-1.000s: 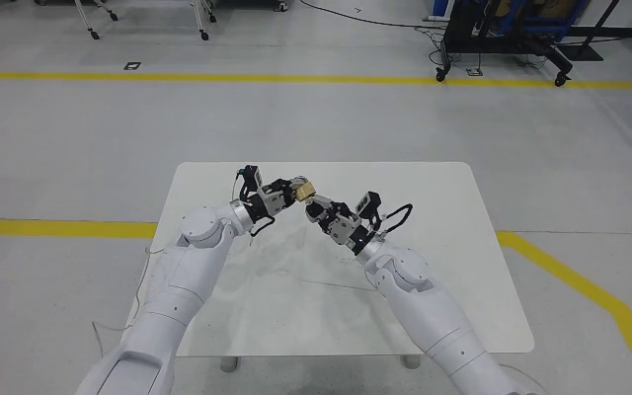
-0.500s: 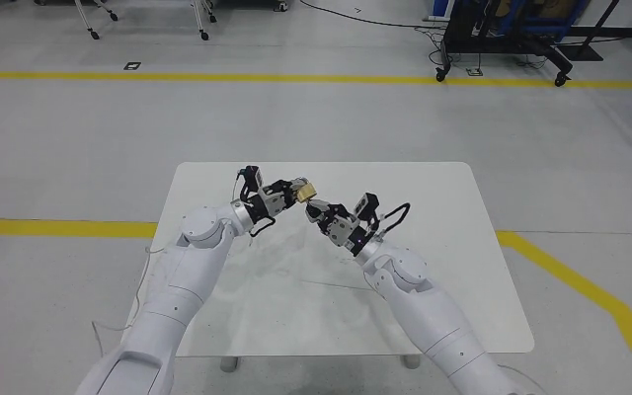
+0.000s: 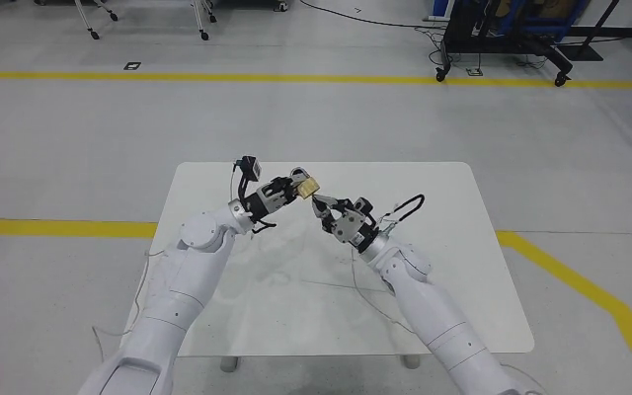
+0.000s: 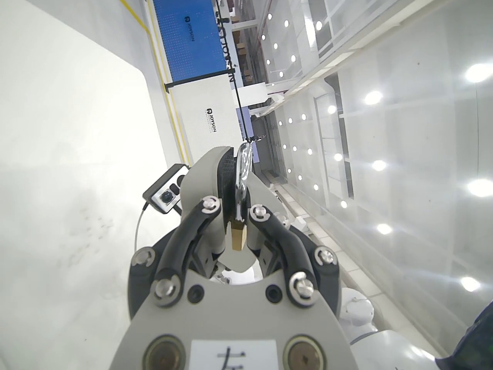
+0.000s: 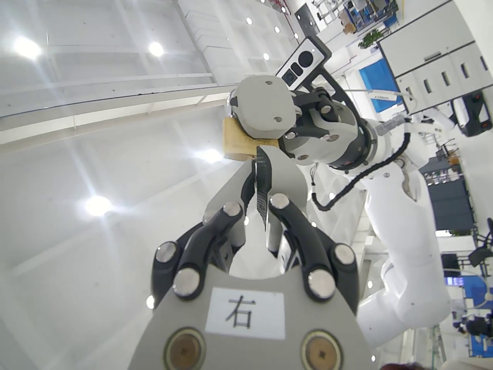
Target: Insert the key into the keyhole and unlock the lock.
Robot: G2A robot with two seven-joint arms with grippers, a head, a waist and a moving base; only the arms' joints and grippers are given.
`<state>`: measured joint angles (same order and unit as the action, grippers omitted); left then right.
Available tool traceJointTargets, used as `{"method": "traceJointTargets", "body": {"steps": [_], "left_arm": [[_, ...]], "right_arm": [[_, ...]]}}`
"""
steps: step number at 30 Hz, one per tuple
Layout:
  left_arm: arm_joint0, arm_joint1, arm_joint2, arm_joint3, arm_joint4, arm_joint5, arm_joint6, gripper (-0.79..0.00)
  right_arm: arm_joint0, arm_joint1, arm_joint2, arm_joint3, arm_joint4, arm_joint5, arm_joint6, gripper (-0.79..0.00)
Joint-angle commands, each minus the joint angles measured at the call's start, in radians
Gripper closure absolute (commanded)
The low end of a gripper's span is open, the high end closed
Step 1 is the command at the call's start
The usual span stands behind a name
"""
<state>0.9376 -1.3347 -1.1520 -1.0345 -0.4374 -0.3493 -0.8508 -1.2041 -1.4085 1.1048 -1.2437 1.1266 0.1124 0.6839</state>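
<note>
lock (image 3: pixel 308 185) and key (image 5: pixel 254 179), raised over the surface (image 3: pixel 444 296).
my left tool (image 4: pixel 240 171) clamps the shackle (image 4: pixel 243 155) so the keyhole faces my right tool (image 5: pixel 261 163), clenched on the key.

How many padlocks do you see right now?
1. The brass padlock is held in the left gripper above the table, with the right gripper close beside it.

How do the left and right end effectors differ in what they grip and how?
Left end effector clamps a brass padlock; right end effector pinches a thin key. Left presents the padlock's base; right aims the key at it. Both are shut, meeting above the table.
</note>
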Motion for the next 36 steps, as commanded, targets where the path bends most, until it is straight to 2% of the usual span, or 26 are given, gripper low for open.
{"method": "traceJointTargets", "body": {"steps": [1,2,3,4,7,9,11,14,18,20,21,24,28,33,36], "left_arm": [[0.007,0.002,-0.004,-0.006,0.004,-0.024,0.0,0.0],[0.009,0.002,-0.004,-0.007,0.005,-0.027,0.001,0.0],[0.01,0.002,-0.004,-0.007,0.003,-0.025,0.001,0.0],[0.008,0.002,-0.003,-0.005,0.002,-0.02,0.002,0.0],[0.0,0.0,-0.003,0.007,-0.012,-0.005,0.014,0.0],[-0.004,-0.002,-0.003,0.022,-0.027,0.007,0.02,0.0],[-0.007,-0.004,0.003,0.037,-0.03,0.022,0.022,0.0],[-0.009,-0.005,0.018,0.046,0.003,0.049,0.032,0.0],[-0.008,-0.003,0.043,0.027,0.077,0.094,0.03,0.0],[-0.011,0.0,0.063,0.007,0.14,0.121,0.021,0.0],[-0.013,0.001,0.073,-0.003,0.178,0.131,0.024,0.0],[-0.024,0.003,0.115,-0.032,0.292,0.19,0.01,0.0],[-0.051,-0.003,0.211,-0.045,0.497,0.254,0.0,0.0],[-0.115,-0.037,0.326,0.031,0.595,0.326,0.01,0.0],[-0.156,-0.061,0.387,0.085,0.619,0.369,-0.023,0.0]], "right_arm": [[0.009,-0.001,0.0,0.015,0.012,0.018,0.024,-0.015],[0.012,-0.001,0.0,0.02,0.01,0.02,0.029,-0.292],[0.015,-0.001,0.0,0.024,0.006,0.02,0.033,-0.705],[0.018,0.0,-0.001,0.023,0.0,0.019,0.044,-0.785],[0.015,0.005,0.009,0.013,-0.059,-0.02,0.06,-0.785],[0.001,0.014,0.028,-0.003,-0.157,-0.101,0.014,-0.785],[-0.032,0.02,0.048,-0.049,-0.171,-0.12,0.031,-0.785],[-0.093,0.042,0.124,-0.12,-0.293,-0.223,-0.009,-0.785],[-0.209,0.072,0.247,-0.263,-0.424,-0.308,-0.04,-0.785],[-0.276,0.085,0.324,-0.338,-0.507,-0.365,-0.098,-0.785],[-0.31,0.089,0.348,-0.382,-0.526,-0.374,-0.106,-0.785],[-0.31,0.089,0.348,-0.382,-0.526,-0.374,-0.106,-0.785],[-0.31,0.089,0.348,-0.382,-0.526,-0.374,-0.106,-0.785],[-0.31,0.089,0.348,-0.382,-0.526,-0.374,-0.106,-0.785],[-0.31,0.089,0.348,-0.382,-0.526,-0.374,-0.106,-0.785]]}}
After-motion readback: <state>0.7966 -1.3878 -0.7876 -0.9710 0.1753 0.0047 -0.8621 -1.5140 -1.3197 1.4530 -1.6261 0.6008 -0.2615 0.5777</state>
